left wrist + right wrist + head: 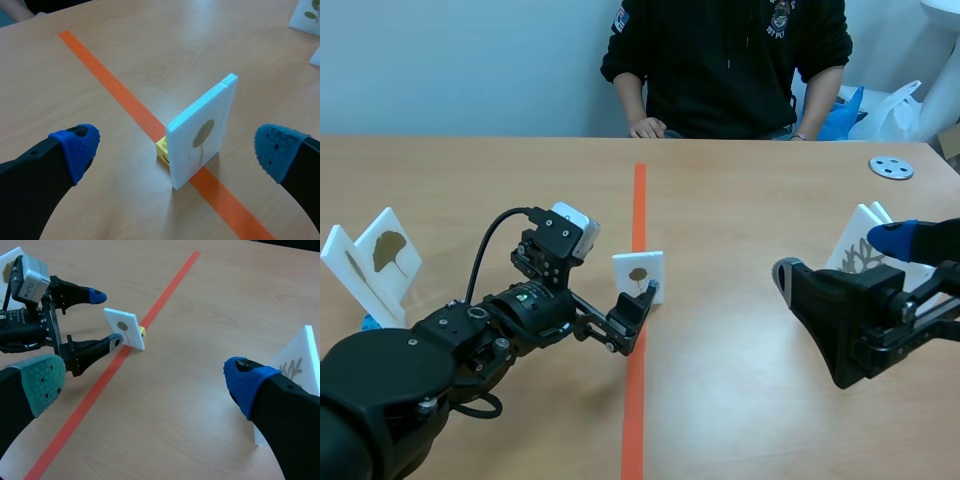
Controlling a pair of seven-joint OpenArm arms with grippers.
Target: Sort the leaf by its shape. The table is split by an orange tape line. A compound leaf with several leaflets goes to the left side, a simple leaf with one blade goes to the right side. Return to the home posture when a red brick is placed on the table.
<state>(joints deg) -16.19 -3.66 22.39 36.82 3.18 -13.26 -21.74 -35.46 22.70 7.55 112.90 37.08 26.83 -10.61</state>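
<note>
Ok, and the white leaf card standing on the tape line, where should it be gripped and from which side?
Probably pinch the white card across its thickness, printed face and back, in the upper half above the yellow block at its foot. It stands upright just ahead of the open fingers of the left gripper, so come in level from that side.

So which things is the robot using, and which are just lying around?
For the job: the leaf card on the orange tape line; the open left end effector around it; the ginkgo card; the branching-leaf card.
Just lying about: the grey disc; the white bag.
</note>
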